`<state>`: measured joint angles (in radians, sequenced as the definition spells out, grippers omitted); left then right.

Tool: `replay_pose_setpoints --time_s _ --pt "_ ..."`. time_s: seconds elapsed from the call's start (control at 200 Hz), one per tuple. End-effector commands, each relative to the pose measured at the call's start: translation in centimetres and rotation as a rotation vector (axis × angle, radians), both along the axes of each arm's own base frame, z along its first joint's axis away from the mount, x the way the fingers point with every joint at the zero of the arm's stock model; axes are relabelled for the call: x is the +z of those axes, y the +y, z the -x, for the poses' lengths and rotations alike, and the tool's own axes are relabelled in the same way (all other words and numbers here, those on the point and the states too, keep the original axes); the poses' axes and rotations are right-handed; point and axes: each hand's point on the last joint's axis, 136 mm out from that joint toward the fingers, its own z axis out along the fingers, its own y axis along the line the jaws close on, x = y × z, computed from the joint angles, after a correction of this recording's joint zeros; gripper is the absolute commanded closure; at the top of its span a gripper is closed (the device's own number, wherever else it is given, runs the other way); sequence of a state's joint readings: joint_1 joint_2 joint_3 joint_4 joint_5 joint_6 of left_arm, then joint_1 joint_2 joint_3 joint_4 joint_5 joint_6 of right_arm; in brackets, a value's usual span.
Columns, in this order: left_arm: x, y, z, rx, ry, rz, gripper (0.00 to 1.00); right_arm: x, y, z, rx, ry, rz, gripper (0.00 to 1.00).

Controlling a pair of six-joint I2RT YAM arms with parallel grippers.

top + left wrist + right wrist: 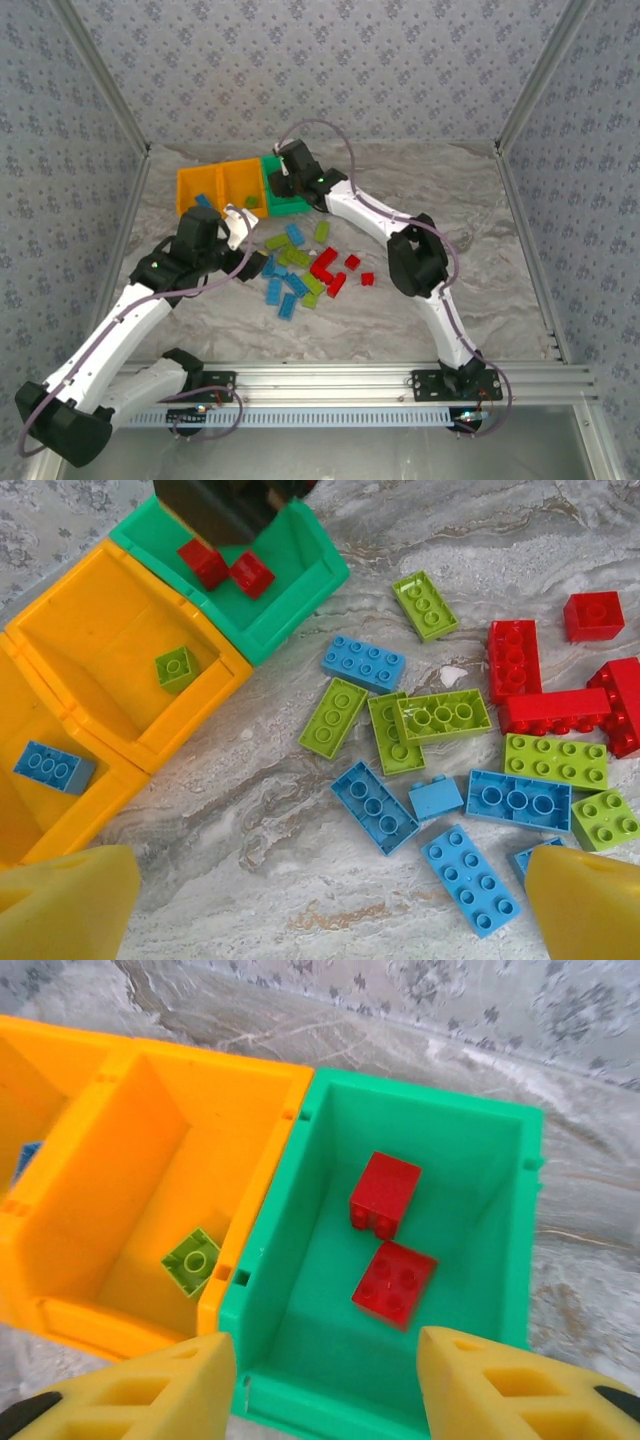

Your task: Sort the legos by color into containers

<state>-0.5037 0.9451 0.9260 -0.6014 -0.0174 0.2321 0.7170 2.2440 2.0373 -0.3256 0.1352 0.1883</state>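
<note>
- Orange and green plastic containers (225, 180) stand in a row at 11 o'clock from the loose legos (300, 265) on the table (450, 200). The right gripper (283, 185) hangs over the green bin (290, 207).
- Left wrist: the left gripper (325, 905) is spread wide and holds nothing. The legos lie at 3 o'clock and the containers at 10 o'clock.
- Right wrist: the right gripper's fingers (150, 1390) stand apart and empty. Two red bricks (385, 1200) lie in the green bin, and one lime brick (192, 1260) lies in the orange bin (150, 1140) at 9 o'clock.
</note>
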Motion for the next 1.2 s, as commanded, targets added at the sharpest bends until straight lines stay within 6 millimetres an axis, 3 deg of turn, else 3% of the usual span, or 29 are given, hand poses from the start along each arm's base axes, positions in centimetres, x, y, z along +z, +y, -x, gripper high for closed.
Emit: replay_pose_setpoints --time_s 0.0,0.065,0.175,0.335,0.4,0.425,0.48,0.59,0.7,0.795,1.199 --pt "0.0 0.3 -0.6 0.06 0.007 0.029 0.01 8.1 -3.3 3.3 0.001 -0.075 -0.028 0.46" --pt "0.3 0.3 -1.2 0.163 0.063 0.101 0.01 9.1 -4.8 6.1 0.051 -0.062 -0.033 0.45" --pt "-0.4 -0.4 -2.2 0.375 0.228 0.278 0.05 9.6 -7.7 11.9 0.159 -0.017 -0.004 0.3" --pt "-2.6 -3.4 -5.0 0.565 0.384 0.501 0.17 6.9 -12.9 18.6 0.174 0.047 0.065 0.22" --pt "-4.0 -4.7 -6.2 0.623 0.435 0.512 0.22 6.5 -14.6 20.4 0.145 0.06 0.037 0.19" --pt "-4.7 -5.3 -6.7 0.639 0.455 0.503 0.23 4.9 -15.4 21.3 0.134 0.089 0.043 0.17" --pt "-5.8 -6.7 -7.6 0.652 0.489 0.465 0.27 4.1 -16.5 22.5 0.108 0.103 0.016 0.15" --pt "-8.4 -9.0 -9.7 0.696 0.505 0.346 0.37 3.0 -18.2 23.8 0.063 0.1 -0.026 0.11" --pt "-11.9 -8.5 -12.3 0.81 0.468 0.224 0.45 3.2 -19.3 24.1 0.025 0.082 -0.045 0.09" --pt "-13.3 -8.3 -14.3 0.842 0.418 0.159 0.46 3.8 -19.7 24.3 0.024 0.064 -0.048 0.09" --pt "-17.3 -9.0 -15.8 0.808 0.471 0.101 0.46 3.2 -19.9 24.1 0.022 0.073 -0.035 0.07"
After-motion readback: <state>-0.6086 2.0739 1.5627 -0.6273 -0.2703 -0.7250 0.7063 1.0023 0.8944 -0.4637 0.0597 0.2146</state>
